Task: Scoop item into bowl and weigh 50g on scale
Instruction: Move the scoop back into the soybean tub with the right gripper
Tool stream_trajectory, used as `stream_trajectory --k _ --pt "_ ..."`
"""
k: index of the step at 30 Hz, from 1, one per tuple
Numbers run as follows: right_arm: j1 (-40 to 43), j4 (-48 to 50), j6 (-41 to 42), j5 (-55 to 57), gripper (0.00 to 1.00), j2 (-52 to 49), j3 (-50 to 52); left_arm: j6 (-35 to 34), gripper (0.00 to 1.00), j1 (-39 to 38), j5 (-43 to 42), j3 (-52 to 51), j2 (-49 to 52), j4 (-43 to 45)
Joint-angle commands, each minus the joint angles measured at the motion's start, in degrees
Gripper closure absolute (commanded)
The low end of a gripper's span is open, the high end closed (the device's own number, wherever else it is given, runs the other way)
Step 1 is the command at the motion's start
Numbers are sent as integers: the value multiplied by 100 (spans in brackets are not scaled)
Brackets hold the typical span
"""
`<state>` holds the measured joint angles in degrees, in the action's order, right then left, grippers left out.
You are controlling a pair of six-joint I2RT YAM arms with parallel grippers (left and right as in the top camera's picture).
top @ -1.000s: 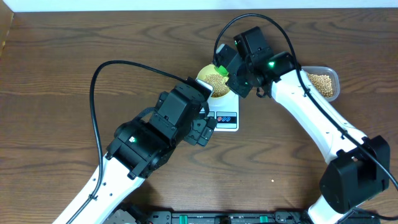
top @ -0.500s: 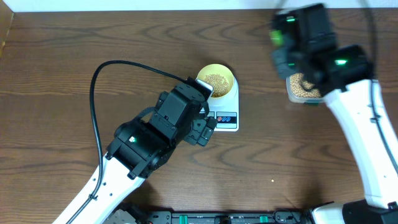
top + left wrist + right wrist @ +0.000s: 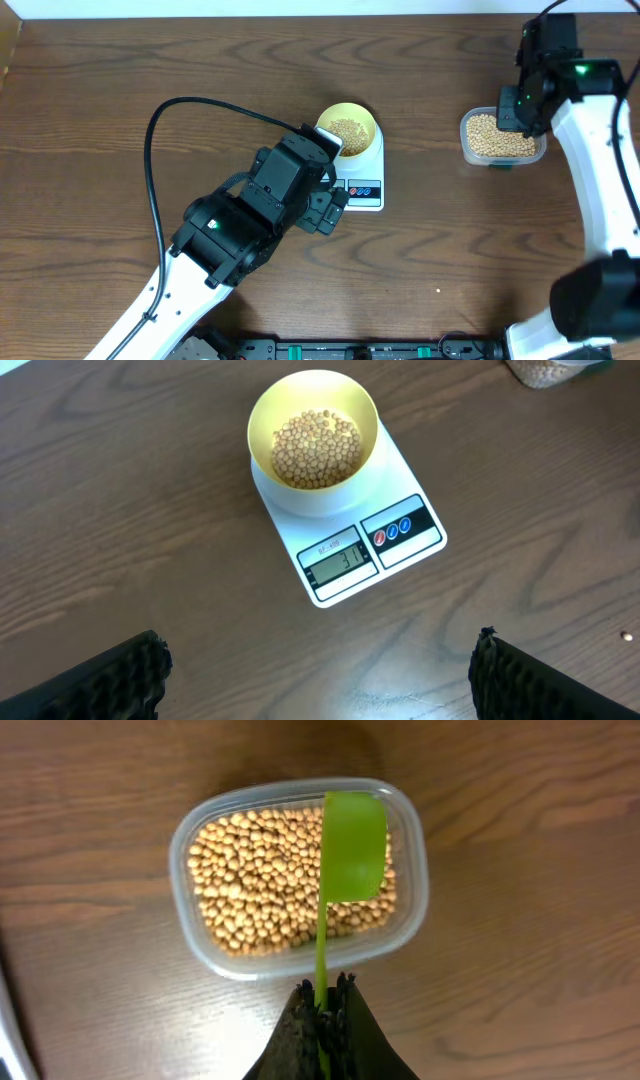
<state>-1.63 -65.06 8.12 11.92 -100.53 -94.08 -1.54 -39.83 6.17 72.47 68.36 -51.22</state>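
The pale yellow bowl stands on the white scale and holds a layer of beans. The scale's display shows digits. My left gripper hangs open just in front of the scale, its pads wide apart over bare wood. Off to the right my right gripper is shut on the thin handle of a green scoop. The scoop's head hovers above the beans in the clear tub, and no beans show on it.
The clear tub sits at the right back of the brown table, well apart from the scale and bowl. My left arm's black cable loops over the left middle of the table.
My right arm has swung with the green scoop from above the bowl rightward to above the tub. The left arm has stayed put.
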Motion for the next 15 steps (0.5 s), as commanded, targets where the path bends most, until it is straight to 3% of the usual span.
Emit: stream_trajectory --k 1,15 --pt "79 111 120 -31 99 -350 42 -44 2 28 52 37 -31 -20" --pt "354 264 127 -72 99 -824 68 -44 2 28 52 37 -31 -20"
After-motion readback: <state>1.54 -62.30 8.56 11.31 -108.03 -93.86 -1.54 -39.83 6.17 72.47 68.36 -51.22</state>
